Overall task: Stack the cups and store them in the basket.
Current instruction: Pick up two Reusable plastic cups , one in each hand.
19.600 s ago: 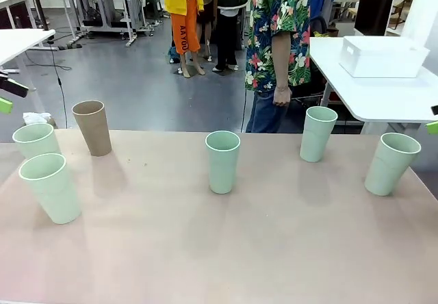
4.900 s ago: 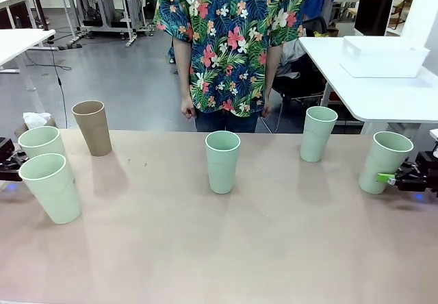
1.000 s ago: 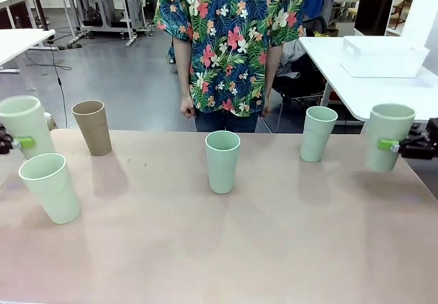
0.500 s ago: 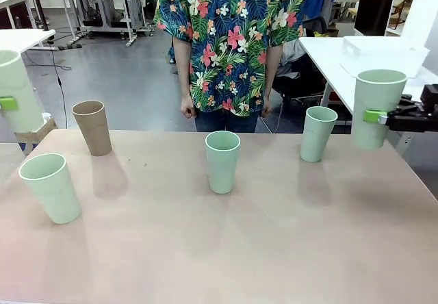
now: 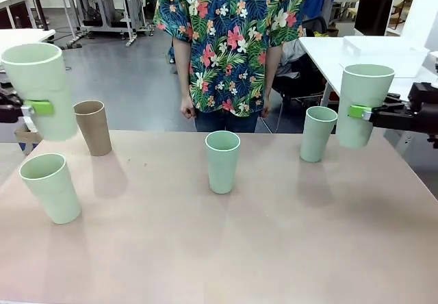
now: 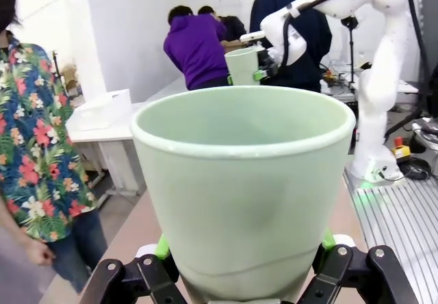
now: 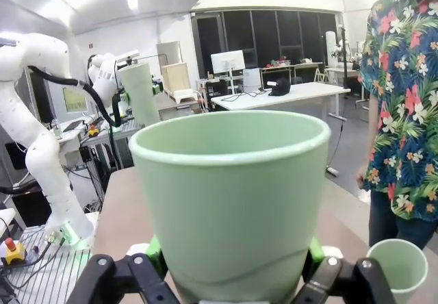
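My left gripper (image 5: 42, 108) is shut on a mint green cup (image 5: 39, 88) held in the air, just left of the tan brown cup (image 5: 94, 127). In the left wrist view that cup (image 6: 243, 181) stands upright between the fingers (image 6: 161, 248). My right gripper (image 5: 358, 112) is shut on another mint cup (image 5: 364, 102), held up just right of a standing mint cup (image 5: 318, 133). The right wrist view has this cup (image 7: 229, 191) close up, with the standing one (image 7: 400, 266) below it. Two more mint cups (image 5: 222, 161) (image 5: 51, 187) stand on the table. The white basket (image 5: 410, 56) sits on the far right table.
A person in a floral shirt (image 5: 229, 44) stands at the far edge behind the centre cup, arms hanging down. The pinkish table (image 5: 226, 249) has wide bare room in its near half. The basket's white table (image 5: 328, 51) stands apart, beyond the right corner.
Both grippers closed on the outer cups and lifted them off the table. In the last half second the left cup moved right toward the brown cup, the right cup slightly left.
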